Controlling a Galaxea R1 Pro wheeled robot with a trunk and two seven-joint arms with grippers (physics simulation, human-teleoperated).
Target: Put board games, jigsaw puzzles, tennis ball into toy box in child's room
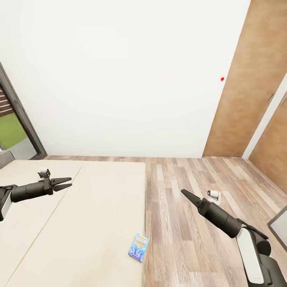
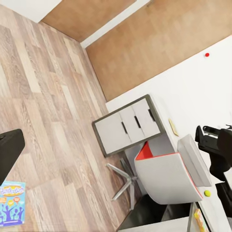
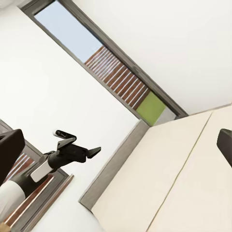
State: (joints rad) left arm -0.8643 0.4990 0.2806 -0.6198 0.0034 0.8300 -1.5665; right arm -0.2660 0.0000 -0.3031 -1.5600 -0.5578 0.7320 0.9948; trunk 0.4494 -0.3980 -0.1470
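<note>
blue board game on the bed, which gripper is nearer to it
Right, narrowly. The right gripper hangs over the floor just past the bed edge where the blue board game lies. The left gripper is over the mattress, farther from it.

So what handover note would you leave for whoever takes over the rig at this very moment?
Left claw: open, empty, above the bed.
Right claw: open, empty, over the wood floor.
Small blue board game lies near the bed's edge, ungrasped.
Left wrist view shows the tennis ball on the table beyond the chair.
Done: nothing visibly stowed.
Left: probably grasp the blue game first, then the rest.
</note>
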